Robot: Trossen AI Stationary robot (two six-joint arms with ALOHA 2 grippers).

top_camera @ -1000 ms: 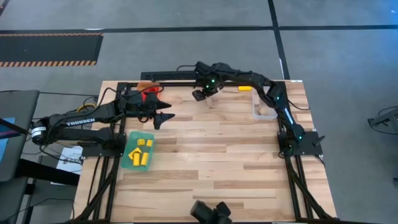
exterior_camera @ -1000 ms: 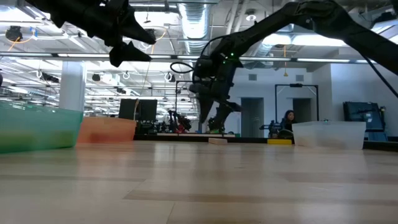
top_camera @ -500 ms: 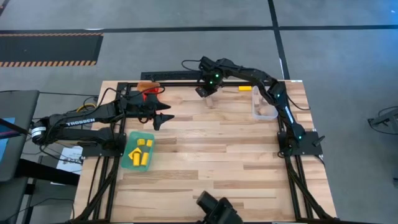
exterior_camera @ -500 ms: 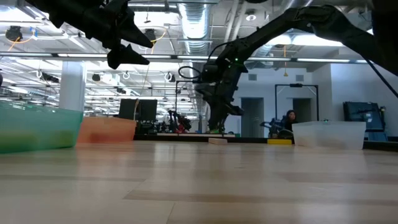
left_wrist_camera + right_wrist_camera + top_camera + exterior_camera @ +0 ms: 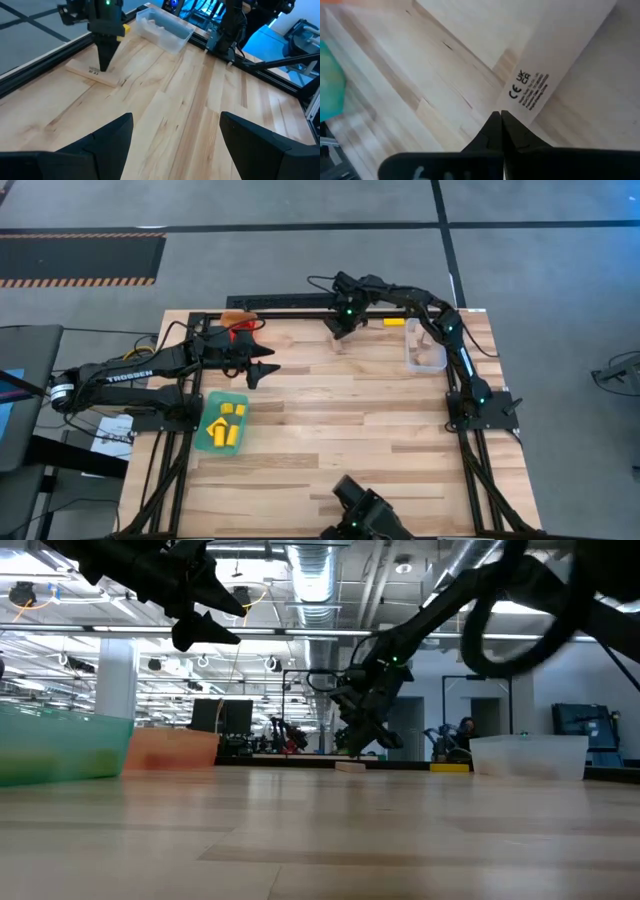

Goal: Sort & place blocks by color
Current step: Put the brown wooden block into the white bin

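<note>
The right end effector [image 5: 104,60] is at the far edge of the tabletop [image 5: 350,420], with its two fingers pressed together into a single point. This point is on or just above a pale wooden bar [image 5: 93,75] which lies flat on the wood. In the right wrist view the closed fingertips [image 5: 500,120] meet at the edge of the bar [image 5: 555,60], near its small printed label, and nothing is seen between them. I judge that the fingers closed without catching the bar, so it is not held.

The long axis of the bar lies across the line of the closed fingers, and the bar lies directly under the tip. For a grip, I think the fingers must open and come down on both long sides of the bar.

The left end effector [image 5: 172,132] hovers above the left part of the tabletop with its fingers wide apart and empty. It is well apart from the bar, so the right arm is much nearer.

A yellow block [image 5: 394,321] lies at the far edge near the clear bin [image 5: 424,360]. More yellow blocks [image 5: 224,426] are in the teal bin [image 5: 212,402].
</note>
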